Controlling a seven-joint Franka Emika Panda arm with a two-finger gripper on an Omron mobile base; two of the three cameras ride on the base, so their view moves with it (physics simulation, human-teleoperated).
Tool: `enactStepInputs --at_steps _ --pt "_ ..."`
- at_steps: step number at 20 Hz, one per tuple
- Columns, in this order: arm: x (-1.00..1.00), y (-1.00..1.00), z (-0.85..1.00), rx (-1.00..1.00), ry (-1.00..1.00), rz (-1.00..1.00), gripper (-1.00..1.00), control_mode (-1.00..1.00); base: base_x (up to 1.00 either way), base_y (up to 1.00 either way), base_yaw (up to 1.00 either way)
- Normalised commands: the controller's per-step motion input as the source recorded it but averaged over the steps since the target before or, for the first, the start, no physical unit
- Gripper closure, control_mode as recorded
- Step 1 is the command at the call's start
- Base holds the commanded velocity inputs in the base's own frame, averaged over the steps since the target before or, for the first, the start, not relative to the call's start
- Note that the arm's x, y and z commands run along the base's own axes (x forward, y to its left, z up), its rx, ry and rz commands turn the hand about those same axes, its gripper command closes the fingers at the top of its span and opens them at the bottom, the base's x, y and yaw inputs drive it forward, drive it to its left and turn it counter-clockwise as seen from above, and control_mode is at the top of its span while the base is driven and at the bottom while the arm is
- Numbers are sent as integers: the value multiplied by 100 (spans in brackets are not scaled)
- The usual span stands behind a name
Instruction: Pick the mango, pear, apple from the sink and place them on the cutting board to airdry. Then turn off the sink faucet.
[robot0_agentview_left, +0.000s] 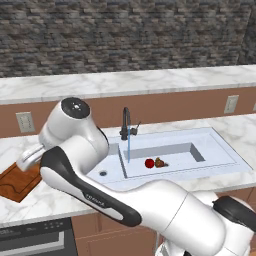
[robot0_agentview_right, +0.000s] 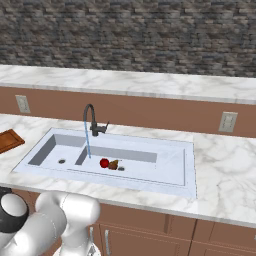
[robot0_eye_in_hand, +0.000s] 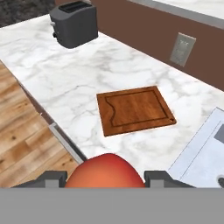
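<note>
Above the marble counter (robot0_eye_in_hand: 83, 83), short of the cutting board (robot0_eye_in_hand: 135, 110), the gripper (robot0_eye_in_hand: 105, 178) is holding the mango (robot0_eye_in_hand: 105, 173), its jaws clamped on the fruit's two sides at the bottom of the hand view. The board is lying flat on the counter with nothing on it, its grooved border showing all the way round. Bare marble is stretching between the board and the dark toaster (robot0_eye_in_hand: 74, 22) standing well beyond it near the wall. The board's near edge is sitting back from the counter's front edge, past which the wooden floor (robot0_eye_in_hand: 22, 131) is showing. The white rim of the sink (robot0_eye_in_hand: 197, 153) is beginning just beside the board's right corner.

In the left base view the arm is reaching left across the sink's left basin, its hand hanging by the board's edge (robot0_agentview_left: 17, 182). The apple (robot0_agentview_left: 149, 163) and the pear (robot0_agentview_left: 160, 162) are lying side by side, close enough that contact cannot be judged, in the right basin near the foot of the faucet (robot0_agentview_left: 125, 122). Water is running from the faucet spout in a thin blue stream into that basin.
</note>
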Motion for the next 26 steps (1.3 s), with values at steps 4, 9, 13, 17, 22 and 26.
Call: enactStepInputs --at_steps 4,9,13,17,22,26 --pt "27 22 -23 0 0 0 100 -100 0 0 0" --pt "24 28 -19 0 1 0 100 -100 0 0 0" --pt "21 25 -26 -1 1 0 100 -100 0 0 0" --pt "20 21 -27 -3 0 0 100 -100 0 0 0" --pt "23 21 -25 -2 0 0 100 -100 0 0 0" --pt "27 21 -23 0 3 0 100 -100 0 0 0"
